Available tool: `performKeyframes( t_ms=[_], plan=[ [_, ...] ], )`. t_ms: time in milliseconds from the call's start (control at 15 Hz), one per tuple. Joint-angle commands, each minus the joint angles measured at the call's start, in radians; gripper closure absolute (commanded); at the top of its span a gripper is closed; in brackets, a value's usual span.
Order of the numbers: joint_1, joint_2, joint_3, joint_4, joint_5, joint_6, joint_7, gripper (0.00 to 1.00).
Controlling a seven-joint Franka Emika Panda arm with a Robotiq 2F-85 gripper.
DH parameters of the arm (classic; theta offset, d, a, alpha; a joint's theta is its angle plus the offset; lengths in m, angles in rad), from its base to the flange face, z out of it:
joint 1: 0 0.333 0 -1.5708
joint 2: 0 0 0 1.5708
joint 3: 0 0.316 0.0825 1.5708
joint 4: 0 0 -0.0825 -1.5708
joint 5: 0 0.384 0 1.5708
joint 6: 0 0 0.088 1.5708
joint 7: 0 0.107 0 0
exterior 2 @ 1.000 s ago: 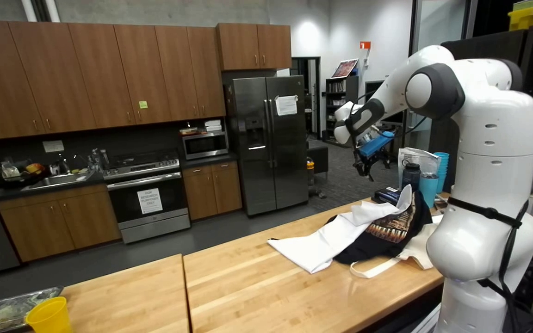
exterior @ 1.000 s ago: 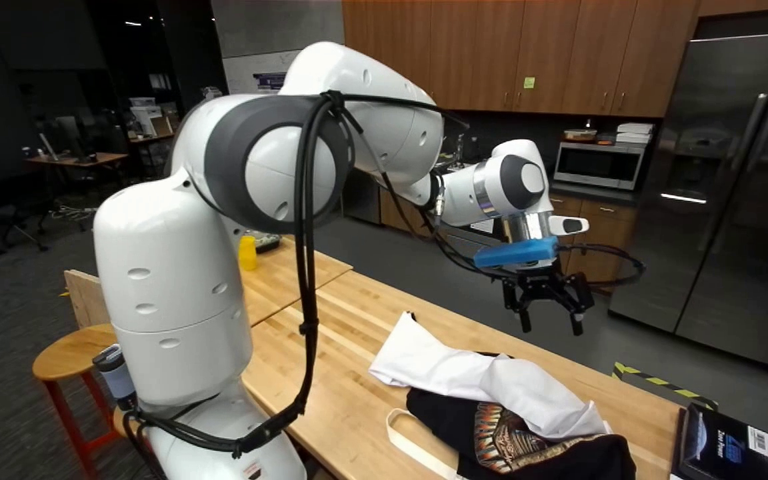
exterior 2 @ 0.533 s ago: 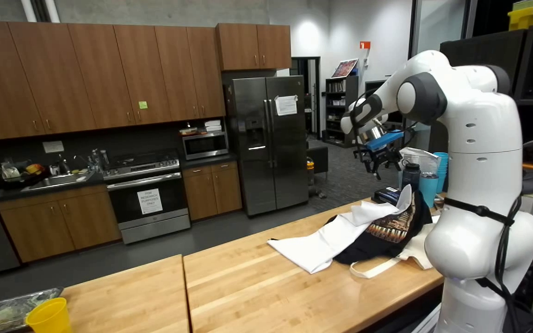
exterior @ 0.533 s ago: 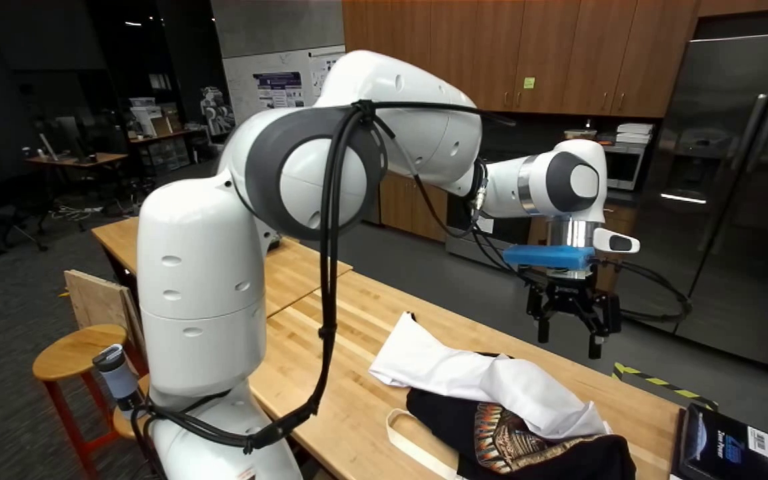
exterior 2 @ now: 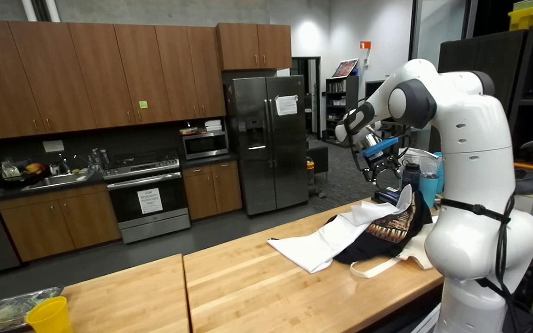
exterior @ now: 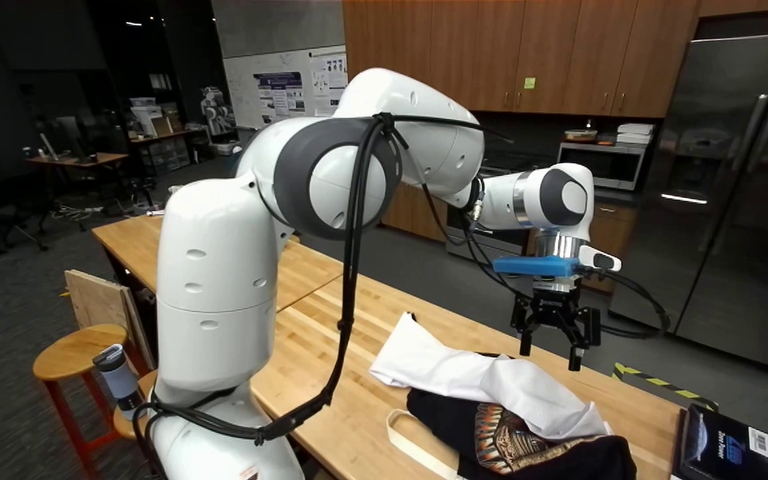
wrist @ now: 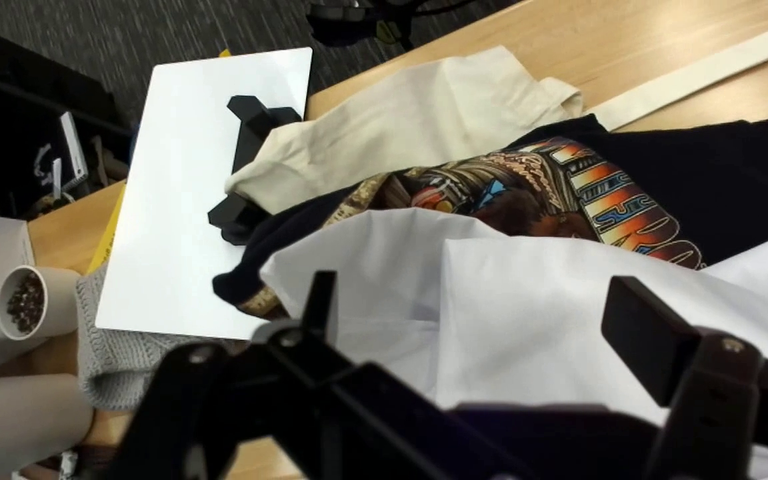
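Against half a second ago, my gripper (exterior: 550,352) sits lower, further toward 8 o'clock in an exterior view, jaws wide apart. White cloth (wrist: 544,313), unmoved, lies at the wrist view's 4 o'clock, lower edge partly hidden behind the jaws. My arm (exterior: 217,280) bends over at the elbow, gripper pointing down.

Black gripper (wrist: 477,300), blue block (exterior: 536,266) above it; below, plain white cloth (wrist: 524,320) and a black textile (wrist: 744,167) printed in orange, brown and blue; farther from the gripper, plain cream fabric (wrist: 411,120), a white board (wrist: 184,187) and grey ribbed knit (wrist: 115,367).
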Motion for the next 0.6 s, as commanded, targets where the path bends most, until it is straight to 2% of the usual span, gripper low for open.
performKeyframes(
  t_ms=[0,200,533],
  plan=[
    [0.002,0.001,0.001,0.003,-0.002,-0.002,-0.002,0.0],
    [0.004,0.012,0.015,0.036,0.162,-0.115,0.067,0.0],
    [0.042,-0.024,0.037,-0.086,0.36,-0.009,0.255,0.0]
  ],
)
